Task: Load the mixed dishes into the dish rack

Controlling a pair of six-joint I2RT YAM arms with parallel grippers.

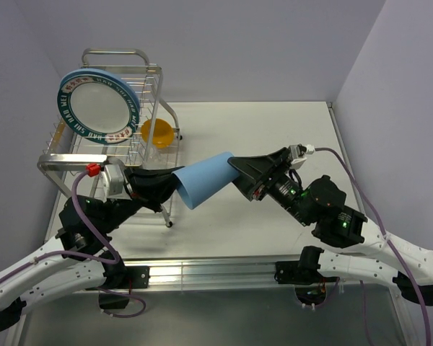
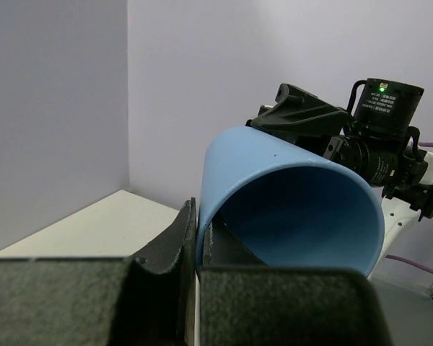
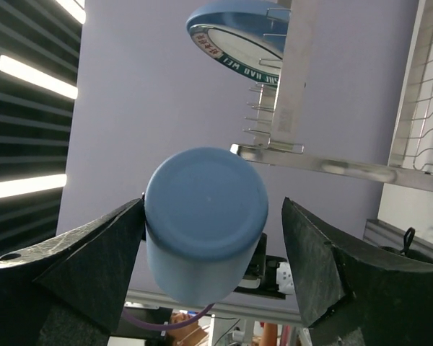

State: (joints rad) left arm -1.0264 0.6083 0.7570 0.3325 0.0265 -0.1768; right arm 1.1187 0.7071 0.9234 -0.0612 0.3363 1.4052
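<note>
A blue cup (image 1: 202,184) hangs on its side above the table, between the two arms. My left gripper (image 1: 175,190) is shut on the cup's rim (image 2: 199,216), with one finger inside and one outside. My right gripper (image 1: 234,167) is open around the cup's closed base (image 3: 202,209); its left finger touches the wall and a gap shows on the right. In the dish rack (image 1: 123,72) a white plate with a teal lettered rim (image 1: 97,101) stands upright, its back light blue. An orange-yellow bowl (image 1: 157,133) sits lower in the rack.
The rack stands at the back left against the wall, and its metal rail (image 3: 332,166) runs just behind the cup in the right wrist view. Walls close the table at the back, the left and the right. The right arm's camera (image 2: 382,122) faces the left wrist.
</note>
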